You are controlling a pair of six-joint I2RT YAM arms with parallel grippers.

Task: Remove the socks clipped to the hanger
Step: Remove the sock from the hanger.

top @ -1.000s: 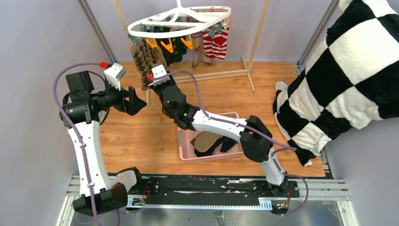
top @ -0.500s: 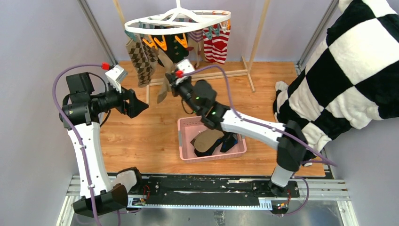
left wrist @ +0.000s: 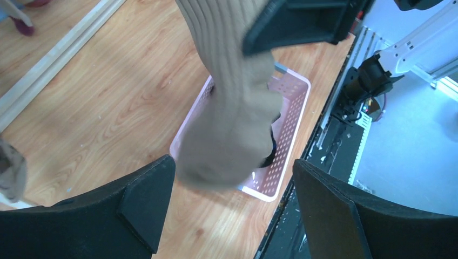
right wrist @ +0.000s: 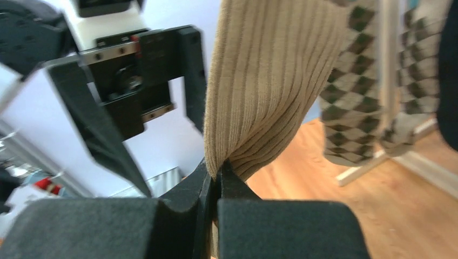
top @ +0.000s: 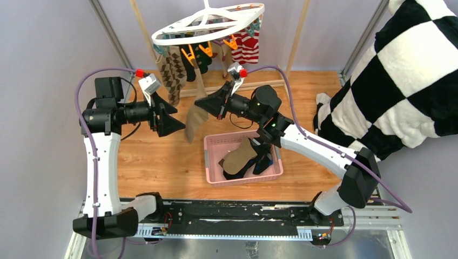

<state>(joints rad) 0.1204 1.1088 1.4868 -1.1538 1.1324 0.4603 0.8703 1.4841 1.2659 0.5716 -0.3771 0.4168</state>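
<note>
Where the right gripper (top: pixel 211 102) meets the tan sock (top: pixel 194 118), its fingers are clenched on the ribbed fabric partway along its length. The right wrist view shows the knit pleated into the pinch at the right gripper (right wrist: pixel 216 181). The tan sock (right wrist: pixel 264 81) is plain beige with fine lengthwise ribs. Its foot hangs slack below the grip, over the middle of the bench. Its upper end runs up toward the hanger (top: pixel 208 21); a clip still holds it.

The left gripper (top: pixel 174 116) faces the sock from the left with its fingers spread wide and grasping nothing. In the left wrist view the toe of the tan sock (left wrist: pixel 232 108) hangs between the fingers of the left gripper (left wrist: pixel 232 172).

The hanger is a white oval ring with cross bars. It hangs above the far edge of the bench, tilted, with its left side lower. Orange clips (top: pixel 205 49) dangle beneath it. Brown argyle socks (top: pixel 174 73), a dark sock (top: pixel 190 62) and a red-and-white striped sock (top: pixel 248 46) hang from it.

The bench surface (top: pixel 156 156) is light wood board. A pink slotted basket (top: pixel 210 172) sits toward the middle of the near edge and holds a tan sock and darker ones. A wooden rack frame (top: pixel 294 40) stands at the far edge. A black-and-white checkered cloth (top: pixel 399 81) covers the right edge. Pale grey walls enclose the bench.
</note>
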